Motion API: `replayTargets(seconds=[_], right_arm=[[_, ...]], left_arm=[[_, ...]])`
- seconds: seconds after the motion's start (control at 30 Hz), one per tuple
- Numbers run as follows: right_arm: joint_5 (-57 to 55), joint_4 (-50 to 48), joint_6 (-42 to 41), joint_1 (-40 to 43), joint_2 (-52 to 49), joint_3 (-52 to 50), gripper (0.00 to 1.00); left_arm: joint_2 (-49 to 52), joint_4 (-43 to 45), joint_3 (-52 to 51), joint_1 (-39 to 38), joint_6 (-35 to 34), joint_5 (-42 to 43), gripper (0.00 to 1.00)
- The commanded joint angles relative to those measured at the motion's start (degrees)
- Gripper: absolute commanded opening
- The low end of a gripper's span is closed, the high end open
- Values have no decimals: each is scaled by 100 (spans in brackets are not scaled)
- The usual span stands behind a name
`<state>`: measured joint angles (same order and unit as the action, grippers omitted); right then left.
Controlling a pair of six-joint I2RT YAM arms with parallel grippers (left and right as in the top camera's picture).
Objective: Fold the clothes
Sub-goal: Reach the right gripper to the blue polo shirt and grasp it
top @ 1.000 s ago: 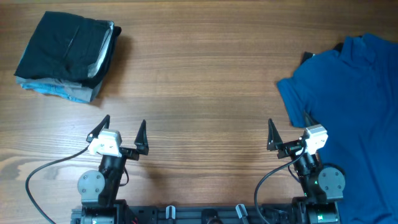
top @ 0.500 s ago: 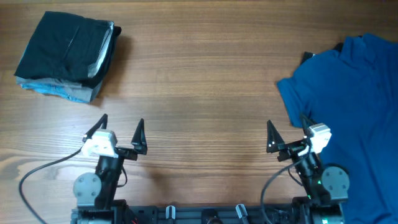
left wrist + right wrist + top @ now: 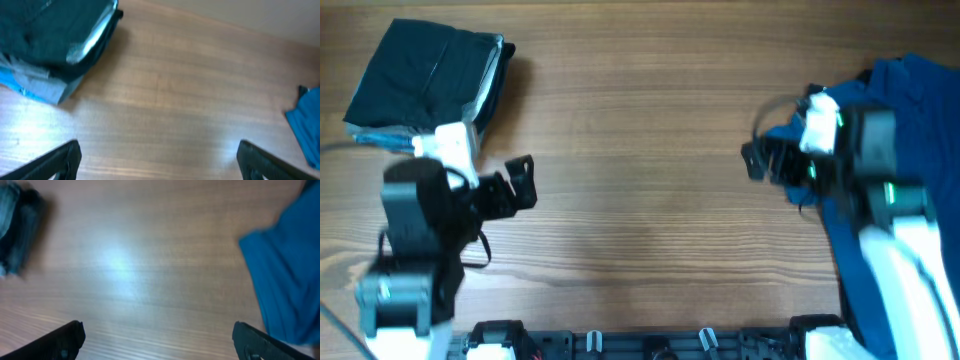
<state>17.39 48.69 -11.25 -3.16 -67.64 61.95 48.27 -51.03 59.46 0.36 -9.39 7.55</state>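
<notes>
- Our left jaws stand wide apart and hold nothing, above the table (image 3: 640,120).
- Ahead of them and off to the left, we see a folded pile (image 3: 420,85) of dark clothes with a pale blue layer at the bottom.
- Our right jaws are also wide apart and empty.
- The blue shirt (image 3: 910,150) lies spread and rumpled on the table, ahead and to the right of those jaws, apart from them.

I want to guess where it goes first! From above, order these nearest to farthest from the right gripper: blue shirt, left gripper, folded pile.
1. Blue shirt, right beside it, on the table's right side.
2. Left gripper, across the table, on the left side.
3. Folded pile, in the far-left corner.
</notes>
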Motion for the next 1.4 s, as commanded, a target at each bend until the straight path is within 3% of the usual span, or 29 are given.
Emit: replayTargets(seconds=[0.0,0.17,0.3,0.43,0.63,0.7,0.73,0.77,0.83,0.87,1.1,1.23,1.37], right_arm=[[109,214,402,24,-1502,955,100],[-107,-509,160,107,-2699,1113,100],[-1075,-975,-496,291,-3335,1113,98],[-1871,-1248,-542,356,-3805,1110,98],[-2037,-1263,-549,356,-4428,1095,88],[-2046,-1263,-544,363,-4553,1093,69],[-2041,-1268,-553,374,-4568,1093,66],[-2044,-1272,-575,391,-4562,1095,53],[-2046,-1263,-566,435,-4437,1099,13],[-2044,-1222,-568,476,-4321,1115,5],[-1939,-1108,-470,1180,-2800,1416,4],[-855,-1440,251,1239,-1803,1510,4],[603,-1390,426,697,-1106,1510,4]], left_arm=[[807,-505,824,-26,-52,330,100],[1174,-542,892,-26,-46,437,100],[1228,-544,892,-26,-52,505,100],[1228,-592,892,-26,-52,505,100],[1228,-684,892,-26,-50,505,100],[1228,-688,892,-26,-50,503,100],[1228,-688,892,-26,-50,503,100],[1228,-691,892,-26,-50,503,100],[1228,-693,892,-26,-50,503,100],[1228,-693,892,-26,-50,503,100],[1226,-688,892,-24,-48,501,100],[1220,-688,892,-24,-48,501,100],[1117,-671,1008,28,-13,258,100]])
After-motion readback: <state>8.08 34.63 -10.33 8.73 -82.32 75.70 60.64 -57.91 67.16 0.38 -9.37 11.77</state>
